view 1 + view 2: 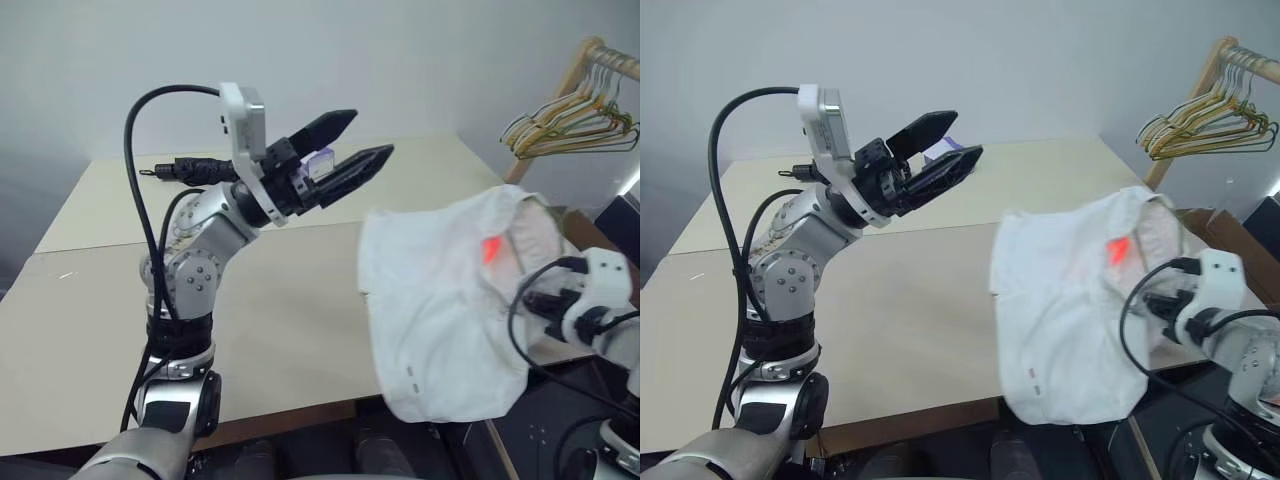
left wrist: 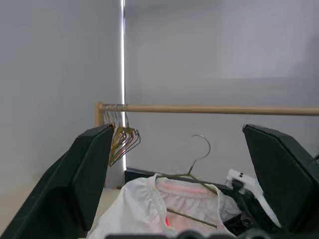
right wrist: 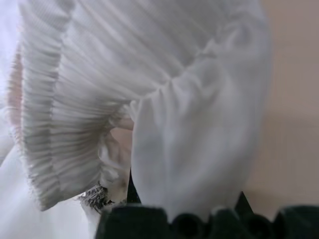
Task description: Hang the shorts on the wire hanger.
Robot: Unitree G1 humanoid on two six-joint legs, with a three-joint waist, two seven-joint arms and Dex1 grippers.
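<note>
The pale surface (image 1: 280, 330) filled the lower left and middle of the head views, its near edge running along the bottom of the frame. The shorts (image 1: 440, 300) hung at the right of the frame, lifted off the surface and draped past its near right corner, waistband up and hem down, with a red glow on the cloth near the waistband. In the left wrist view the hanger (image 2: 192, 172) sat inside the waistband, its hook rising above the cloth and one wire showing across the opening. The right pincer (image 3: 149, 199) was at the lower right of the head views behind the shorts; its wrist view showed it clenched on the gathered waistband, cloth bunched right over the fingers. The left pincer (image 1: 345, 150) stood raised in the upper middle of the frame, released, its two black fingers spread wide and pointing right toward the shorts, holding nothing and well apart from them. A wooden rack (image 1: 580, 70) with bunched hangers (image 1: 570, 125) stood at the upper right. A small white-and-purple box (image 1: 940, 150) lay on the far surface behind the left pincer's fingers.
</note>
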